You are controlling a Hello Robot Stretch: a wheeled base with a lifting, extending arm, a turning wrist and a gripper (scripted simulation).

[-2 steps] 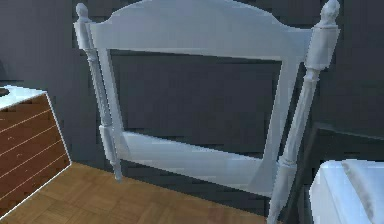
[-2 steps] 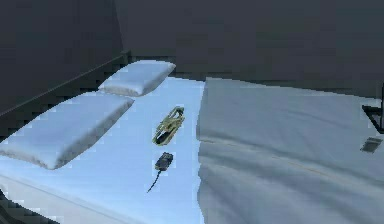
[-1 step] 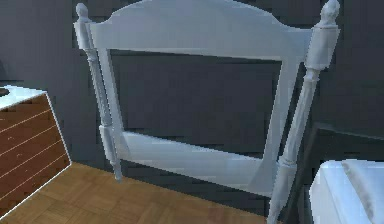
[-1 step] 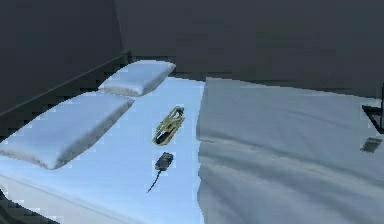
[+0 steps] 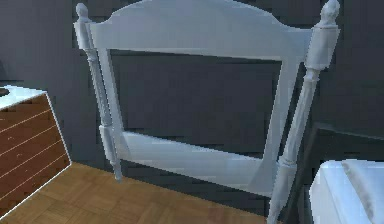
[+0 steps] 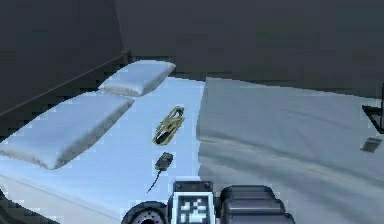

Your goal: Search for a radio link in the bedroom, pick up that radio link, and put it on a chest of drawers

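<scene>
1. The gripper (image 6: 148,214) sits at the bed's (image 6: 110,172) near edge. Its far end is cut off, so I cannot tell how the jaws stand or whether it holds anything.
2. Just beyond, on the bed's smooth pale sheet, lies a small dark box (image 6: 163,161) trailing a thin cord. By its shape this is likely the radio link.
3. To pick it up well, take the hard box and not the limp cord. Press lightly, since the bedding looks soft.
4. Farther up the bed lies a loose yellowish coil (image 6: 170,124). Keep clear of it.
5. A matte grey blanket (image 6: 280,130) covers the bed's right part, and two plump pillows (image 6: 65,130) lie on its left.
6. Left of the bed's white frame (image 5: 200,90), with its turned posts, stands the chest (image 5: 25,140). It is brown wood with a flat pale top.
</scene>
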